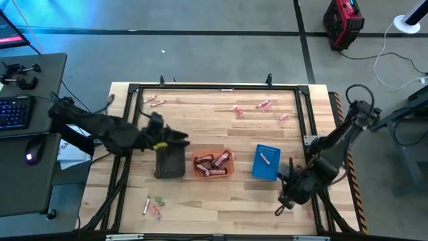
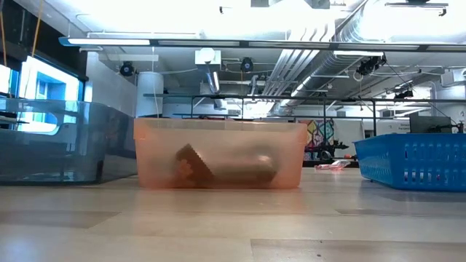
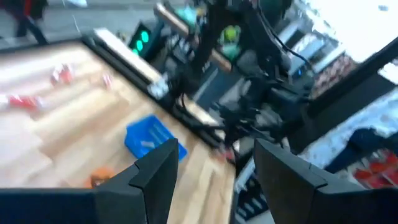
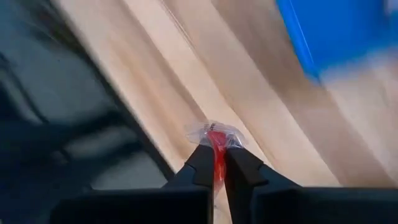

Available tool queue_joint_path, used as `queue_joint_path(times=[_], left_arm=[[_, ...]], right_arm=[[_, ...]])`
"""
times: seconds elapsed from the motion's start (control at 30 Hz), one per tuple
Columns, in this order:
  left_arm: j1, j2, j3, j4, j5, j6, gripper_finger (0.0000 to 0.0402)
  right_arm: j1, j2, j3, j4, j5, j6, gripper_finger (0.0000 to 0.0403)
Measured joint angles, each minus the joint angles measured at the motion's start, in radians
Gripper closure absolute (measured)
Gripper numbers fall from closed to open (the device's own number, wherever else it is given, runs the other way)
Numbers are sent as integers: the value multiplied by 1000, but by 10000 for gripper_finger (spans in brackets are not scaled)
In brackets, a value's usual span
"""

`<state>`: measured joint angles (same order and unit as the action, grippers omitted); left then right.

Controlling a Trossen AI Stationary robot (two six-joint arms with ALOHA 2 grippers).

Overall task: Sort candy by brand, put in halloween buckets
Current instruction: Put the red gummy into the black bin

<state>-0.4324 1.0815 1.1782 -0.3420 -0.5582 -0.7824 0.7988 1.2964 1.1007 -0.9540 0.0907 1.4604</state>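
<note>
Right now a small red candy [image 4: 214,149] in a clear crinkled wrapper sits pinched between the fingers of my right gripper [image 4: 216,167], which are closed on it so that part of the wrapped candy sticks out past the tips. From above, my right gripper shows over the near right part of the table [image 1: 200,201], close to the black frame rail and near the blue bucket [image 1: 266,163].

That blue bucket holds one pale piece. To its left stands the orange bucket [image 1: 212,163], with several reddish-brown bars inside, and left of that the dark bucket [image 1: 170,163]. The three stand in a row across the middle of the table.

My left gripper [image 3: 211,180] hangs above the dark bucket, its fingers spread apart with nothing between them.

Loose candy lies scattered elsewhere: a few pink pieces [image 1: 262,106] along the far side toward the right, two more [image 1: 154,101] at the far left, and a pink and green cluster [image 1: 154,204] at the near left.
</note>
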Motion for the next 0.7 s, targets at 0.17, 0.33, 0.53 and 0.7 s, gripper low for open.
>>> queue_joint_path(times=[0.17,0.33,0.53,0.7], left_arm=[[0,-60,0,0,-98,73,202],[0,-71,0,-3,-130,86,202],[0,-70,0,-1,-127,106,202],[0,-81,0,8,-128,106,202]], right_arm=[[-160,31,95,181,237,-228,398],[-350,204,97,606,201,-555,400],[-499,470,97,1186,133,-759,400],[-586,650,117,1477,116,-739,400]])
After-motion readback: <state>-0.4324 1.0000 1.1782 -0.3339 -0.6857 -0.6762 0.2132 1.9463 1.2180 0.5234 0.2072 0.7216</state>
